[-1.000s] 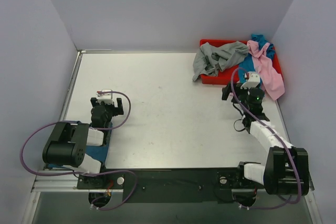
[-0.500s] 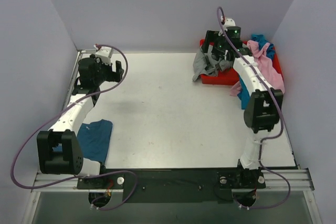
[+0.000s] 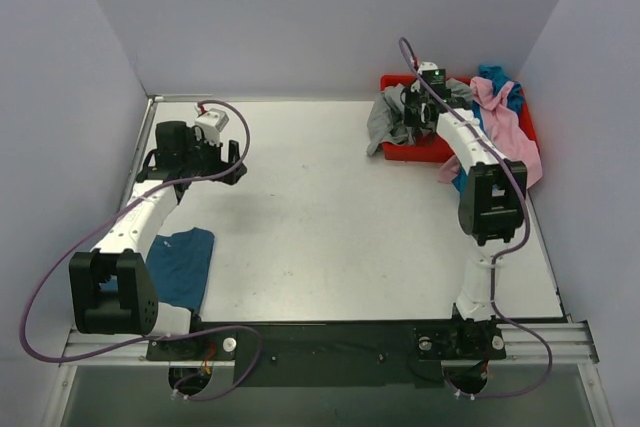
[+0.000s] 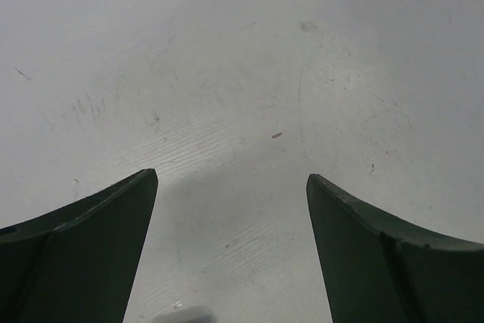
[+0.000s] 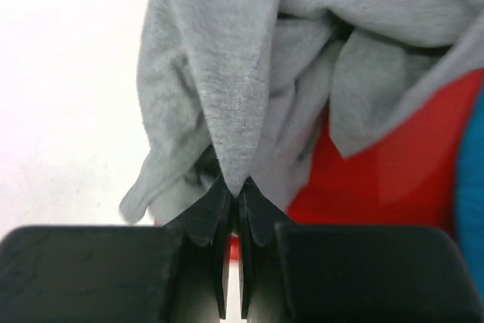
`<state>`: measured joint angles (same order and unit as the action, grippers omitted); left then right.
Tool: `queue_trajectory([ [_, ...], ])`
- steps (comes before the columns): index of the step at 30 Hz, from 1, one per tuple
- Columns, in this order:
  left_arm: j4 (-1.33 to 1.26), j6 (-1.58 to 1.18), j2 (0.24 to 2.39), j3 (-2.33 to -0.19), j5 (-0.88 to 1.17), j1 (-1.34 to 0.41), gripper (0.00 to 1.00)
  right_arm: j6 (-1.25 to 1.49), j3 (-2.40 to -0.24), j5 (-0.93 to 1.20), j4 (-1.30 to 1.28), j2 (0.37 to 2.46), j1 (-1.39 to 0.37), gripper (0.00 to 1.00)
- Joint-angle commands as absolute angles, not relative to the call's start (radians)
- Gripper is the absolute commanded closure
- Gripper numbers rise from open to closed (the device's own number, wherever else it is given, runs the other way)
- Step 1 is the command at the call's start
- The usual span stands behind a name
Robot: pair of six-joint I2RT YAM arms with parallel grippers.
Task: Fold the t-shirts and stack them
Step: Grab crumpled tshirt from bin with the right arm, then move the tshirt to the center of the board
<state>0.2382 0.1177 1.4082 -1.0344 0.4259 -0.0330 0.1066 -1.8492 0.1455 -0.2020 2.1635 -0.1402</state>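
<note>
A grey t-shirt [image 3: 388,119] hangs over the left rim of the red bin [image 3: 420,152]. My right gripper [image 3: 413,110] is shut on a pinched fold of that grey t-shirt [image 5: 227,73], the cloth rising in a peak from between the jaws of the right gripper [image 5: 238,187]. A pink t-shirt [image 3: 503,132] drapes over the bin's right side, with teal-blue cloth [image 3: 495,75] behind and under it. A darker blue t-shirt [image 3: 180,262] lies flat at the near left. My left gripper [image 3: 197,167] hovers open over bare table at the far left, and the left gripper [image 4: 231,179] has nothing between its fingers.
The purple walls close in the table at the back and on both sides. The red bin [image 5: 393,179] stands in the far right corner. My right arm [image 3: 485,197] stretches along the right side from its base to the bin.
My left gripper has risen, and my right gripper has moved a short way to the red bin. My right gripper has come down on the grey t-shirt and shut on it. The left gripper has stayed open.
</note>
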Motion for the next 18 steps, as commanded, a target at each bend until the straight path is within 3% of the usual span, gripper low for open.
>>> queue_trajectory([
  [1,0.291,0.129,1.368,-1.098,0.477,-0.034,0.09,0.032,-1.741,0.083,-0.058,1.821,-0.170,1.00],
  [10,0.336,0.124,1.319,-1.150,0.376,-0.005,0.09,-0.187,-1.707,0.254,-0.063,1.325,-0.437,1.00],
  [15,0.313,0.109,1.298,-1.150,0.345,0.048,0.09,-0.065,-1.726,0.584,0.090,1.145,-0.554,1.00],
  [18,0.310,0.106,1.289,-1.154,0.322,0.060,0.09,0.026,-1.726,0.655,0.191,1.083,-0.568,1.00],
])
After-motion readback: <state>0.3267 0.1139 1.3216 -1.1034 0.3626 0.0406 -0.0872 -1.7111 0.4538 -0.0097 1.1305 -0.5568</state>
